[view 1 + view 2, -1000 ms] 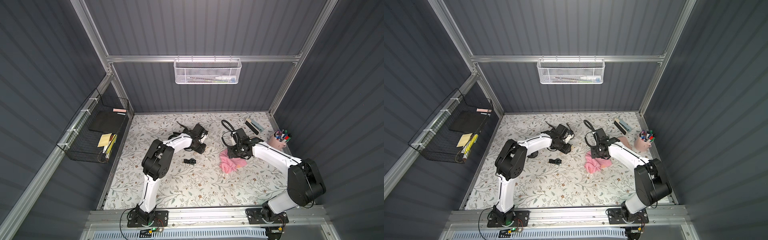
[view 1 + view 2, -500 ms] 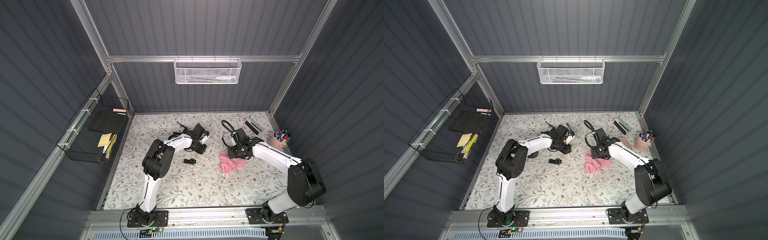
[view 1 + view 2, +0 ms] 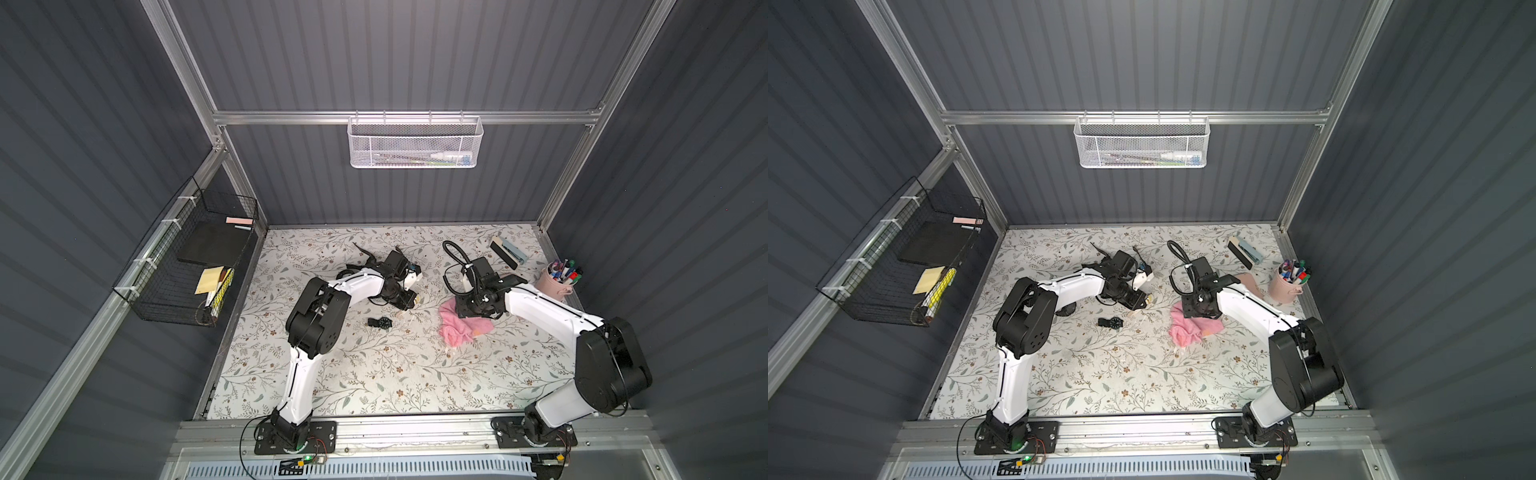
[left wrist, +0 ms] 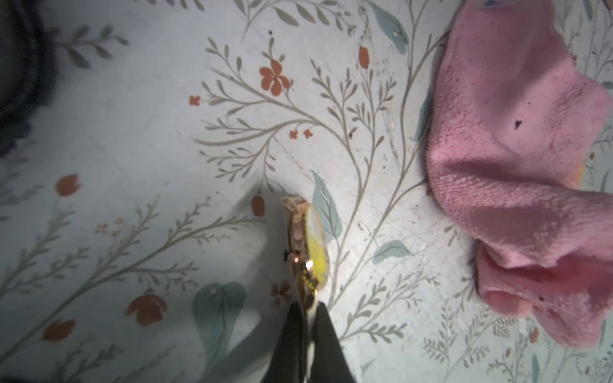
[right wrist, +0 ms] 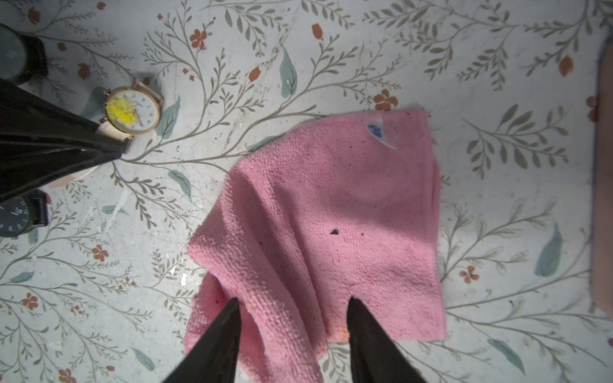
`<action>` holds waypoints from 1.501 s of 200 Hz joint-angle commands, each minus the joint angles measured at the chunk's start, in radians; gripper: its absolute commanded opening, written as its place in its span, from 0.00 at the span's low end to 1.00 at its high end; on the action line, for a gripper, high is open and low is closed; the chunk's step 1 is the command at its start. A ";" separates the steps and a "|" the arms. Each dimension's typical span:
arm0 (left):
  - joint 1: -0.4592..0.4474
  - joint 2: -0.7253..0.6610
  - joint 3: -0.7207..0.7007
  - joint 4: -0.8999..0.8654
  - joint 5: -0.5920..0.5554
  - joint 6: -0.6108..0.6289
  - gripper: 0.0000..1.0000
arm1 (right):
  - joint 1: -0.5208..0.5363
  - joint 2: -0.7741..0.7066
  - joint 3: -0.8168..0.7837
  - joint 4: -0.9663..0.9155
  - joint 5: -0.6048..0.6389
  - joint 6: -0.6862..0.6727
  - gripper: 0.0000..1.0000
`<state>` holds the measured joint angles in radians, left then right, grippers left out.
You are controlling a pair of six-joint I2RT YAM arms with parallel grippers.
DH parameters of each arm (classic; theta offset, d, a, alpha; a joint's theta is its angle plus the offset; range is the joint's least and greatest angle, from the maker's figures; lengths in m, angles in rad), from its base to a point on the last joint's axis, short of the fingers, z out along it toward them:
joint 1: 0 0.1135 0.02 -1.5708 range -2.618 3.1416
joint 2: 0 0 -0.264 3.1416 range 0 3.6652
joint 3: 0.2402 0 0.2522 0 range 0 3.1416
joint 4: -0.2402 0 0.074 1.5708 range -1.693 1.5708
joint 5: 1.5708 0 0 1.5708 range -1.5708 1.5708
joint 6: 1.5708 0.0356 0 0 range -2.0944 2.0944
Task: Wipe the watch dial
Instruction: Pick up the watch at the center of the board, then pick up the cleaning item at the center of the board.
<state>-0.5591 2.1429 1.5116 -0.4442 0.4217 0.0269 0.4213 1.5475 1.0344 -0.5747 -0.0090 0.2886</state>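
There were three watches, one pink cloth (image 5: 331, 215) and two claws. The gold watch (image 5: 132, 109) was on the floral table (image 5: 365, 49), near the cloth but apart from it. Its white dial carried a yellow smear over about half. A dark watch (image 5: 15, 53) and a second dark watch (image 5: 16, 217) lay close by. The left claw (image 4: 306, 309) was pressed together on the pale strap of the gold watch. The right claw (image 5: 292, 303) stood spread over the cloth.

I am wearing white shells on my left arm (image 3: 361, 286) and right arm (image 3: 544, 309), black joint housings (image 3: 316, 320) and a looping black cable (image 3: 445, 248); my right tool (image 5: 293, 299) is showing tapered black fingers (image 5: 212, 345).
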 commanded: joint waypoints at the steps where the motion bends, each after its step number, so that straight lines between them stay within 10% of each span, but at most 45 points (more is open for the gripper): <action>1: 0.007 0.033 -0.032 -0.057 0.058 -0.018 0.07 | 0.000 0.009 -0.013 0.022 -0.057 0.006 0.52; 95: 0.014 0.013 -0.071 -0.029 0.128 -0.053 0.06 | 0.054 0.162 0.009 0.064 -0.100 -0.032 0.49; 169: 0.015 0.011 -0.097 0.014 0.177 -0.098 0.06 | 0.054 0.090 -0.002 0.115 -0.063 0.003 0.02; 300: 0.013 0.031 -0.111 0.042 0.230 -0.164 0.06 | 0.057 0.281 0.113 0.330 -0.419 0.029 0.00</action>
<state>-0.5442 2.1426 1.4246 -0.3691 0.6643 -0.1238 0.4740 1.8095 1.0904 -0.2680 -0.3538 0.3225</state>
